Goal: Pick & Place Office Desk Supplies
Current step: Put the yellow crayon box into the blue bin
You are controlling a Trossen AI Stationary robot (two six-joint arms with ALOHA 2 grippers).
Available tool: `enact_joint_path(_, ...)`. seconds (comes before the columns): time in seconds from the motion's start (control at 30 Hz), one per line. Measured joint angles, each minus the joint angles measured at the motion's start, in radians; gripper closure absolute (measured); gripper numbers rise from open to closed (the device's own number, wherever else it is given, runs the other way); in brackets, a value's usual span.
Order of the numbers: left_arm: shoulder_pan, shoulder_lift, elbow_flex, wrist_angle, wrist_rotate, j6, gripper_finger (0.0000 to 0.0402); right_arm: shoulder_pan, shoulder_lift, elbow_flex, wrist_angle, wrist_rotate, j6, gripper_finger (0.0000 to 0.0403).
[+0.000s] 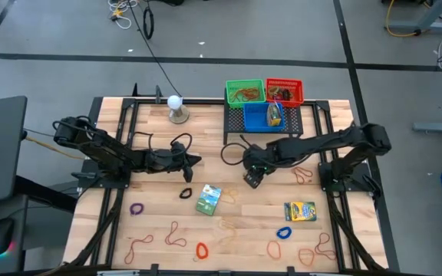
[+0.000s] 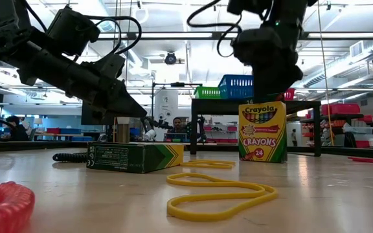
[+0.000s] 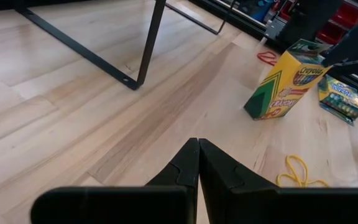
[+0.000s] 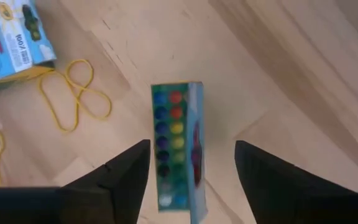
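Yellow-green cardboard crayon box (image 4: 178, 149) stands upright directly between the right end effector's (image 4: 191, 165) parted fingers; left end effector (image 3: 198, 163) together.

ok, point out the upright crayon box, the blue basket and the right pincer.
upright crayon box (image 2: 262, 131), low view, front face
blue basket (image 1: 264, 116), high view, left rim
right pincer (image 4: 191, 165), right wrist view, midway between its open fingertips

Upright yellow-and-green cardboard crayon box (image 2: 262, 131), red lettering; flat dark green crayon box (image 2: 135, 156), yellow chevrons; looped yellow rubber band (image 2: 215, 195); coiled red loop (image 2: 4, 206); pale wooden plank table (image 1: 236, 230).
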Motion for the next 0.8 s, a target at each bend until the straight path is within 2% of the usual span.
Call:
enact_joint_path(0.23, 0.000, 0.000, 0.000, -0.007, 0.000, 0.000, 0.0387, 0.000, 0.035, 0.001, 0.017, -0.017, 0.004, 0.0201)
enact_joint_path(0.43, -0.001, 0.000, 0.000, -0.014, 0.000, 0.001, 0.0387, 0.000, 0.039, 0.002, 0.016, -0.061, 0.076, 0.0244)
enact_joint_path(0.8, -0.001, 0.000, 0.000, -0.014, 0.000, 0.051, 0.0387, -0.007, 0.063, 0.002, -0.009, -0.065, 0.113, 0.0252)
